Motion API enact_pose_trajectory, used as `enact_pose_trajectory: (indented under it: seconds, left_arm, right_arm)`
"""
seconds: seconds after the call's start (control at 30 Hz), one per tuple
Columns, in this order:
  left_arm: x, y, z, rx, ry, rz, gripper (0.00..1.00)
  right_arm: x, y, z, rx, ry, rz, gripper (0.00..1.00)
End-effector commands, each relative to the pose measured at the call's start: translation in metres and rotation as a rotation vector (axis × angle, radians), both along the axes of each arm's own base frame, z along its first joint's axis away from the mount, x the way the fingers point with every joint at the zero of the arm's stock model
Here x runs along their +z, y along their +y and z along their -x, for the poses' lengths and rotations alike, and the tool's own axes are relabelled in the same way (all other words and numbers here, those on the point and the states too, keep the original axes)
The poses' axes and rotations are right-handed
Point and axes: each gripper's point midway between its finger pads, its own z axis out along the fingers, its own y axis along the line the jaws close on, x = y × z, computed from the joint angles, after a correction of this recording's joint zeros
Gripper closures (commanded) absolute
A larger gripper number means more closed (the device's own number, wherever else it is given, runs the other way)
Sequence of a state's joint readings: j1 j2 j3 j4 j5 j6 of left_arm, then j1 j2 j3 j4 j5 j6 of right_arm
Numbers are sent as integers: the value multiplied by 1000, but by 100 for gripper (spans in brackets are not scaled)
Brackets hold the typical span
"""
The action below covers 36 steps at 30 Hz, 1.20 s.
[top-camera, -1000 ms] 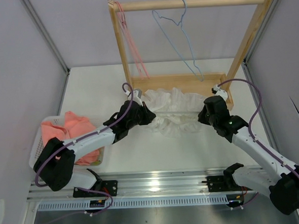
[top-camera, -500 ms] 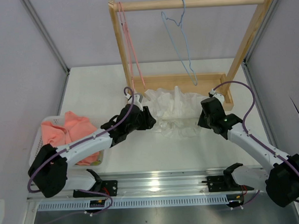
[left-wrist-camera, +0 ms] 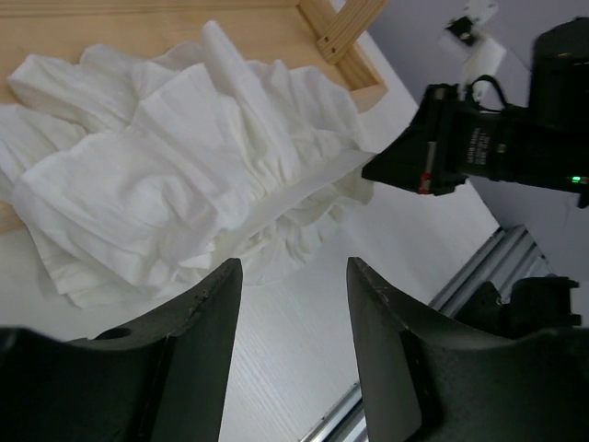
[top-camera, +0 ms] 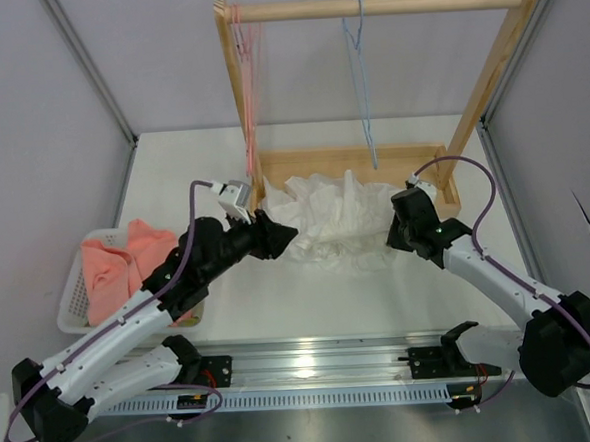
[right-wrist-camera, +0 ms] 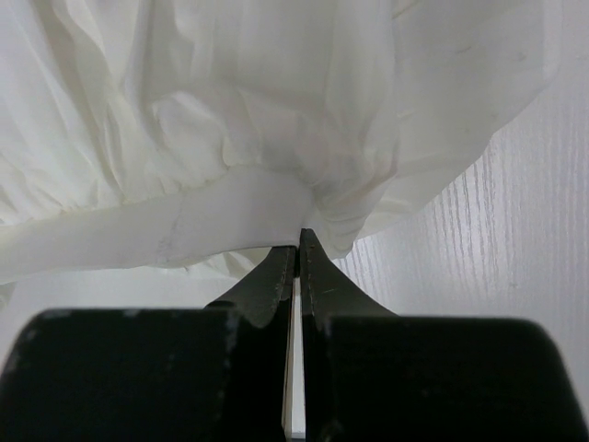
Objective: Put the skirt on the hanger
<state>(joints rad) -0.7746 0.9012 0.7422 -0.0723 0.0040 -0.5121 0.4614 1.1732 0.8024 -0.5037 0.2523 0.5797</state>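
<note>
The white crinkled skirt point(top-camera: 330, 217) lies bunched on the table against the wooden rack's base. It also shows in the left wrist view point(left-wrist-camera: 184, 166) and the right wrist view point(right-wrist-camera: 276, 110). The light-blue hanger point(top-camera: 358, 77) hangs edge-on from the rack's top rod, above the skirt. My left gripper point(top-camera: 281, 234) is open and empty at the skirt's left edge; its jaws point(left-wrist-camera: 290, 276) stand apart over bare table. My right gripper point(top-camera: 394, 233) is shut on the skirt's right hem point(right-wrist-camera: 299, 241) and also shows in the left wrist view point(left-wrist-camera: 405, 170).
The wooden rack point(top-camera: 382, 5) stands at the back, its base board point(top-camera: 306, 160) under the skirt's far edge. A pink wire hanger point(top-camera: 249, 78) hangs at the rod's left end. A white basket point(top-camera: 72, 295) with salmon-pink cloth point(top-camera: 112, 264) stands at the left.
My left gripper has let go of the skirt's left edge and opened; the left arm has swung back. The skirt has settled lower. The light-blue hanger has swung edge-on.
</note>
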Motion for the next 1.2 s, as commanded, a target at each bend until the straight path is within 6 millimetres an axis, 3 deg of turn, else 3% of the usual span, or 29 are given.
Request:
enact_pose_trajectory:
  seconds: [0.0, 0.17, 0.2, 0.23, 0.3, 0.33, 0.43, 0.5, 0.57, 0.6, 0.67, 0.7, 0.77, 0.83, 0.87, 0.9, 0.93, 1.0, 1.17]
  left_arm:
    - [51, -3, 13, -73, -118, 80, 44]
    - [140, -16, 14, -119, -250, 203, 44]
    - [147, -20, 11, -114, -257, 205, 44]
    - [184, -25, 6, -108, -317, 253, 44]
    - [198, -32, -1, -88, -330, 250, 44]
    - [213, -28, -17, 9, -348, 254, 43]
    - [248, -25, -30, 79, -408, 286, 38]
    - [270, -35, -43, 99, -434, 288, 37]
    - [272, -47, -56, 102, -440, 267, 36]
    - [285, -57, -66, 114, -459, 283, 35]
    - [282, -72, -82, 117, -467, 258, 33]
    - [294, -85, -94, 120, -480, 262, 33]
    - [286, -110, -120, 145, -485, 220, 32]
    - [308, -112, -131, 196, -537, 226, 32]
    - [297, -120, -139, 206, -523, 185, 31]
    - [270, -134, -162, 240, -497, 124, 31]
    - [301, -130, -161, 267, -538, 173, 31]
    - [284, -137, -179, 313, -526, 110, 31]
    - [281, -138, -205, 433, -566, 103, 31]
  right_arm:
    - [19, 10, -14, 20, -51, -22, 100]
    - [17, 12, -15, 19, -51, -21, 100]
    - [17, 12, -15, 18, -49, -22, 100]
    - [16, 12, -15, 17, -48, -23, 100]
    - [16, 13, -14, 17, -45, -26, 100]
    - [14, 13, -14, 17, -42, -27, 100]
    - [13, 14, -14, 21, -39, -25, 100]
    - [11, 14, -14, 20, -38, -23, 100]
    - [9, 14, -14, 24, -34, -24, 100]
    - [9, 15, -14, 21, -35, -27, 100]
    - [7, 15, -14, 23, -31, -28, 100]
    - [6, 15, -13, 23, -28, -28, 100]
    - [4, 16, -13, 26, -24, -27, 100]
    - [3, 16, -13, 23, -21, -26, 100]
    - [3, 16, -13, 25, -19, -26, 100]
    - [4, 16, -13, 25, -20, -28, 100]
    - [3, 17, -13, 26, -16, -28, 100]
    - [6, 17, -13, 31, -20, -28, 100]
    - [10, 16, -13, 35, -24, -24, 100]
